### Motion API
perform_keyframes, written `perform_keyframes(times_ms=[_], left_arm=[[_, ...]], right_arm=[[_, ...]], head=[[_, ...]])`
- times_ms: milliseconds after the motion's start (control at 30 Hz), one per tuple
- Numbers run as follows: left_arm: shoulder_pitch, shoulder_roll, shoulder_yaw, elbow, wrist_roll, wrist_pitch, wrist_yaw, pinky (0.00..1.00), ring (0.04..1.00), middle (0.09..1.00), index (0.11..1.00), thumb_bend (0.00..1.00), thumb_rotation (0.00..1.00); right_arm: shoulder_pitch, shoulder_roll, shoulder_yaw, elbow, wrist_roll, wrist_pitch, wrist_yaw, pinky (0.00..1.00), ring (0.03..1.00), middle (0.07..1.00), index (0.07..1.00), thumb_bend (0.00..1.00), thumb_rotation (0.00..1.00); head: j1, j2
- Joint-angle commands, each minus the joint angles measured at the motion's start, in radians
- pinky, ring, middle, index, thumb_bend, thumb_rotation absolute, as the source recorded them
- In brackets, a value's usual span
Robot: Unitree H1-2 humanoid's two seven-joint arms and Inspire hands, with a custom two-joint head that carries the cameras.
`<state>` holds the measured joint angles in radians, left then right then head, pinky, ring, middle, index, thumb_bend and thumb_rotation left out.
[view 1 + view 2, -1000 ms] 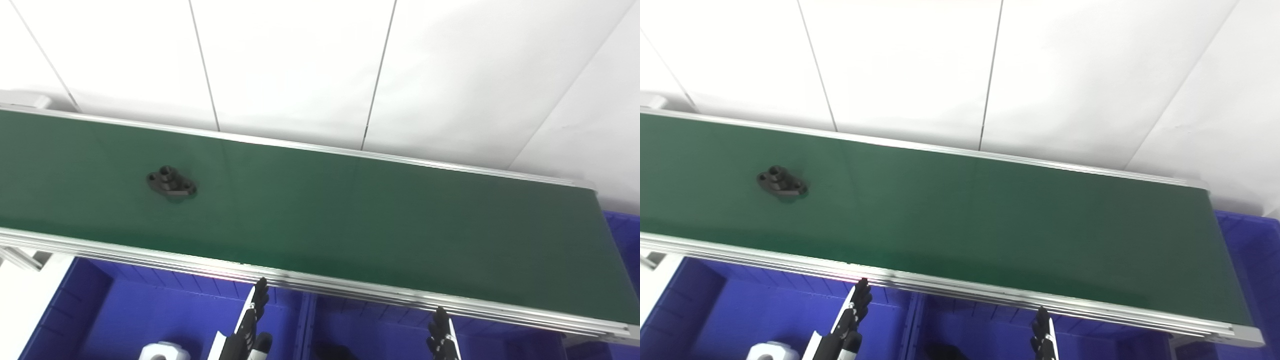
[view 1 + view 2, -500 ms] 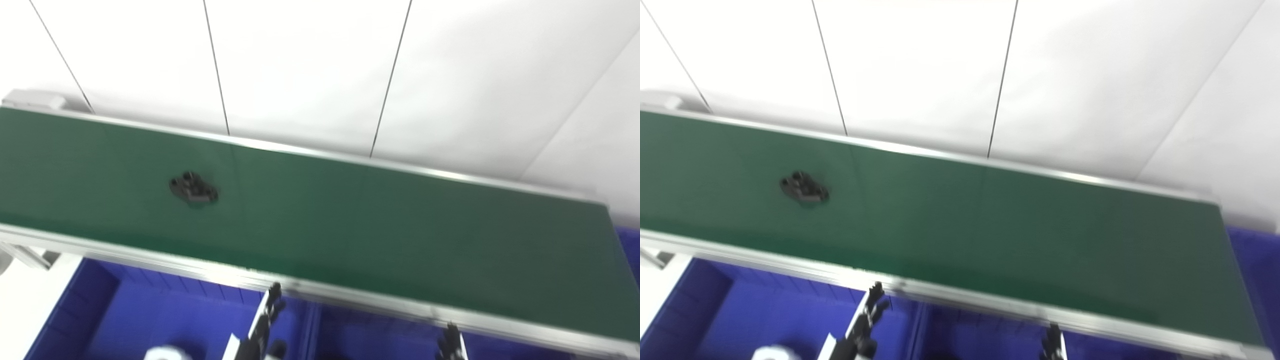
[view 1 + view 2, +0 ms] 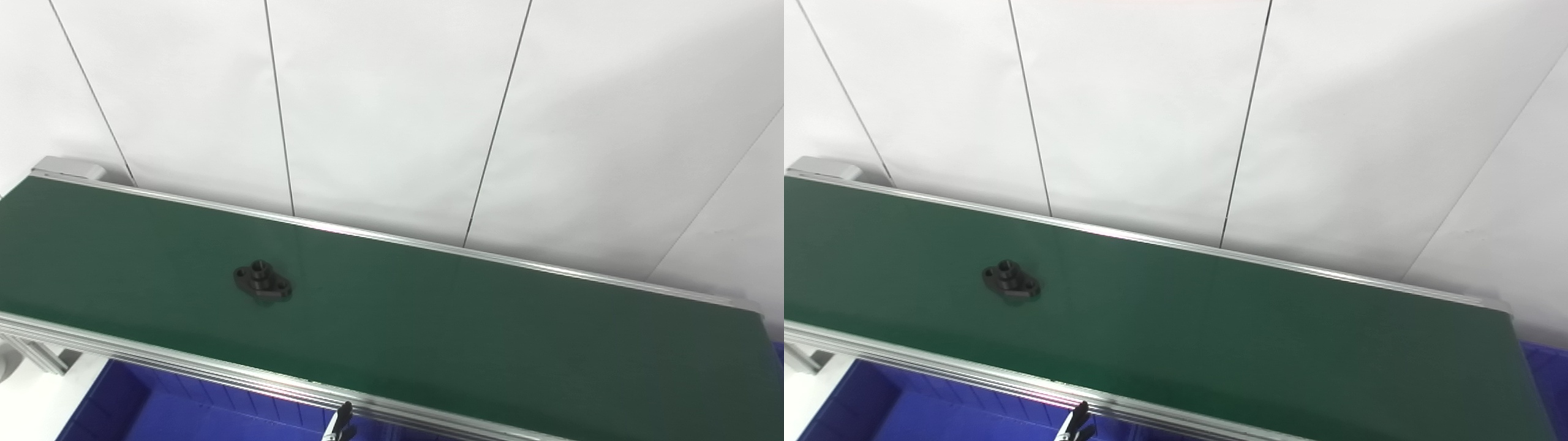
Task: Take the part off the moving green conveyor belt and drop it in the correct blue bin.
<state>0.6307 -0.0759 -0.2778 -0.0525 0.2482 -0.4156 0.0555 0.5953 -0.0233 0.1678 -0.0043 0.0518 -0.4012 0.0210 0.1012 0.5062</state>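
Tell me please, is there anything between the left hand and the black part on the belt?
The belt's metal side rail runs between the left hand, whose fingertips just show at the bottom edge, and the black part. The green belt itself carries nothing else.

Black fingertips (image 3: 344, 414), white-edged hand (image 3: 1077, 424)

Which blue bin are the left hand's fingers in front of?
The blue plastic bin below the green conveyor belt, bottom left: the fingers overlap it. The other blue bin peeks past the belt's right end.
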Motion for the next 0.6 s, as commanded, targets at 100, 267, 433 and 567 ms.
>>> perform_keyframes(times_ms=[100, 267, 433, 567], left_arm=[[0.006, -0.019, -0.016, -0.032, 0.007, -0.020, 0.013, 0.95, 0.947, 1.000, 1.000, 0.57, 1.00], [0.017, -0.015, -0.019, -0.052, -0.018, -0.007, 0.005, 0.97, 0.956, 1.000, 1.000, 0.58, 1.00], [0.016, -0.006, -0.019, -0.061, -0.046, -0.015, -0.002, 1.00, 0.969, 1.000, 1.000, 0.58, 1.00], [0.016, -0.002, -0.015, -0.065, -0.047, -0.017, 0.001, 0.97, 0.954, 1.000, 1.000, 0.59, 1.00]], right_arm=[[0.003, 0.001, -0.007, -0.025, -0.001, -0.061, 0.018, 1.00, 1.000, 1.000, 1.000, 0.73, 0.92], [0.013, 0.002, -0.010, -0.091, -0.064, -0.055, 0.002, 1.00, 0.997, 1.000, 1.000, 0.76, 0.87], [0.027, 0.024, -0.021, -0.198, -0.205, -0.039, -0.037, 0.99, 0.952, 0.960, 1.000, 0.72, 0.81], [-0.016, 0.034, -0.022, -0.275, -0.309, 0.000, -0.048, 0.92, 0.915, 0.929, 0.994, 0.71, 0.77]], head=[[-0.019, 0.018], [-0.034, 0.035], [-0.047, 0.048], [-0.054, 0.056]])
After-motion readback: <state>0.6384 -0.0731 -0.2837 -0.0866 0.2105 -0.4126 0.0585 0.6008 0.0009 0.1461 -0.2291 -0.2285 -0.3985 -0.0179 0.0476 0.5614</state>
